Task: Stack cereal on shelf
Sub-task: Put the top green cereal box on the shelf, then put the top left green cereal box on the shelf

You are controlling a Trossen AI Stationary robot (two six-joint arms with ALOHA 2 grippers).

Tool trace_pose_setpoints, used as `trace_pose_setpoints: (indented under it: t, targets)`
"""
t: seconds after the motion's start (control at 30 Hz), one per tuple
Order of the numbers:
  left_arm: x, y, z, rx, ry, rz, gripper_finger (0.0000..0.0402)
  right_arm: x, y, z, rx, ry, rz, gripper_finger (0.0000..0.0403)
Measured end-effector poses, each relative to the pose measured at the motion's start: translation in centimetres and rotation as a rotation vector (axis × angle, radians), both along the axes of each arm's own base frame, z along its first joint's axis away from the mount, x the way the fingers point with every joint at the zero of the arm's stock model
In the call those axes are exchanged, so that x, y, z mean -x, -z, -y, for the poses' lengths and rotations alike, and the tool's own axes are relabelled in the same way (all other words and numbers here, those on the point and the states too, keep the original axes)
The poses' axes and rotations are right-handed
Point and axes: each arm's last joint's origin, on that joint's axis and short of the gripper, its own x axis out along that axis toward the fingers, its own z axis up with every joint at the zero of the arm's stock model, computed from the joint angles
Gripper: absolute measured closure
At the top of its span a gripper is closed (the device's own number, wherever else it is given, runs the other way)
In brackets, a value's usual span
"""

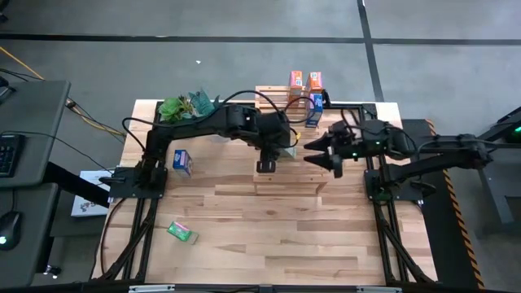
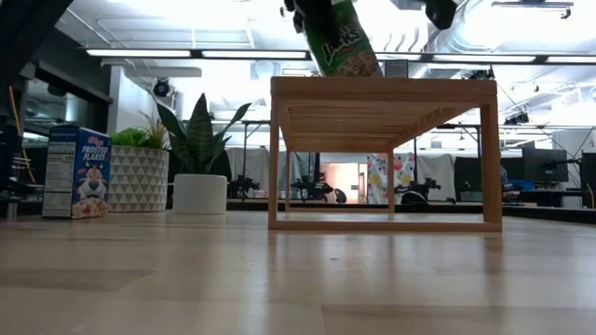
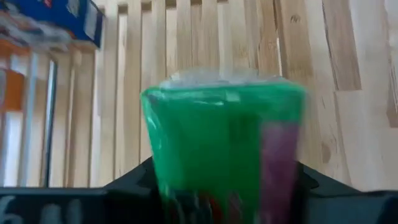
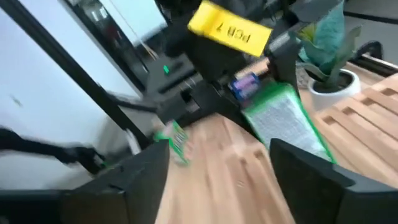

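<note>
Your left gripper (image 1: 271,155), at the centre of the high view, is clamped on a green cereal box (image 3: 224,149), which hangs tilted between its jaws over the shelf (image 2: 382,93). In the low view the box is at the shelf's top, upper centre. Your right gripper (image 1: 330,153), just right of it, has its jaws apart, holding nothing.

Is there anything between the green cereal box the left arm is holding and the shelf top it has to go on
Nothing visible. The left hand holds the green cereal box tilted just above the shelf, and the slats under it look bare. The other boxes stand at the shelf's far end.
</note>
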Motion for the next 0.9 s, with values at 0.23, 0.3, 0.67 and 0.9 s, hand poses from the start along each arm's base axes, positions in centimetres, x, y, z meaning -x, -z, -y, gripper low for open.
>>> trace_pose_setpoints:
  t: [0.23, 0.3, 0.67, 0.9]
  targets:
    - [-0.1, 0.2, 0.1, 0.022, -0.028, -0.002, 0.0141, -0.8, -0.3, 0.1, 0.22, -0.025, -0.228, 0.0107]
    - [-0.1, 0.2, 0.1, 0.022, -0.029, -0.002, 0.0117, -1.1, -0.7, 0.2, 0.295, -0.014, -0.267, 0.0107]
    - [0.4, -0.2, 0.0, 0.022, -0.032, -0.013, 0.0076, -1.7, -0.7, 0.7, 0.467, 0.071, -0.359, 0.0106]
    - [1.7, -1.5, -0.4, 0.01, -0.061, -0.001, 0.0076, -0.9, -1.4, 0.7, 0.473, 0.078, -0.33, 0.0106]
